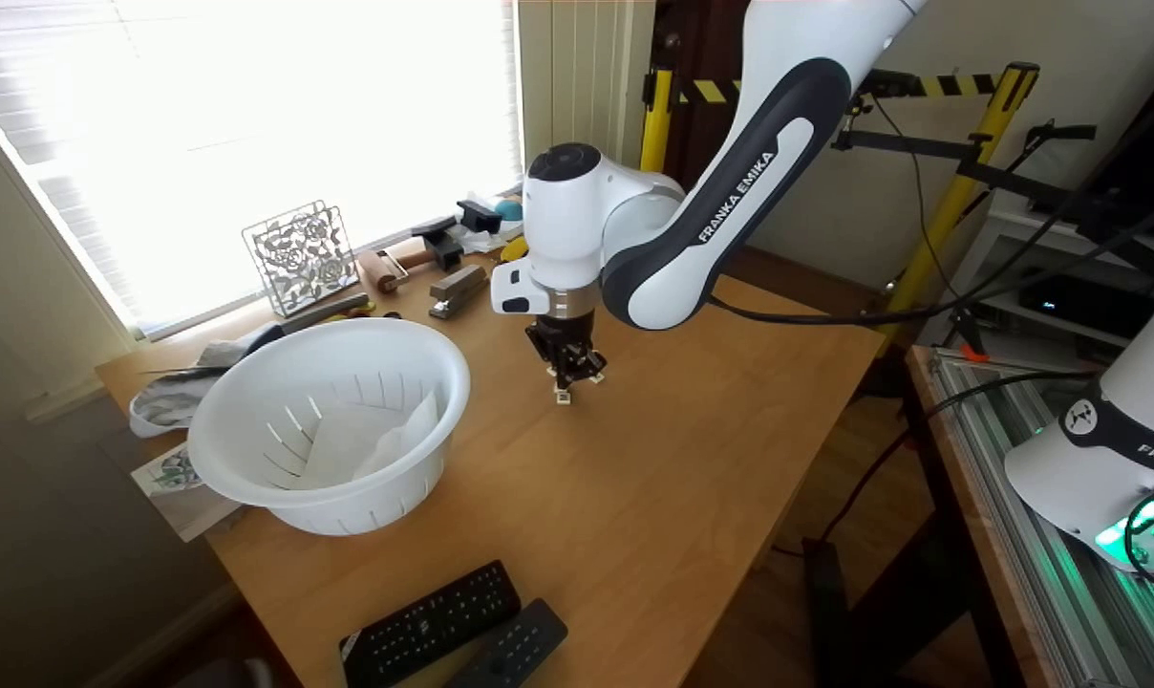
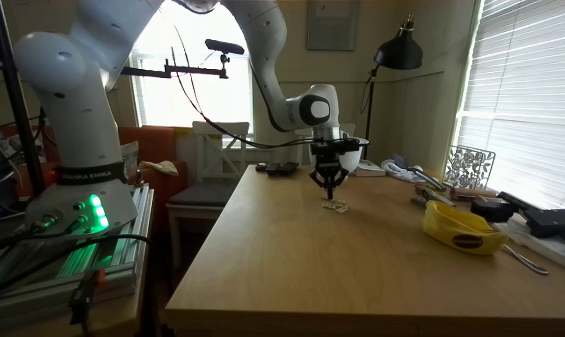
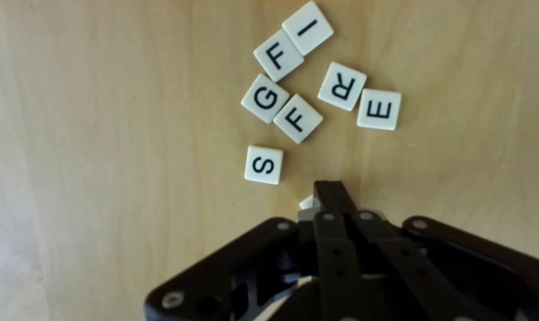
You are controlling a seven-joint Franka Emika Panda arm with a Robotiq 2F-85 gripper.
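Hand [image 2: 330, 193] by variously angled tiles [image 3: 298, 119]

The letter tiles [image 3: 298, 118] look smooth and plastic, the table [image 2: 320, 267] satin-smooth wood.

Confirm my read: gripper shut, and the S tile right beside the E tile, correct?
One slip: the wrist view shows the R tile right beside the E tile; the S tile lies apart from both. The gripper is shut, as you say.
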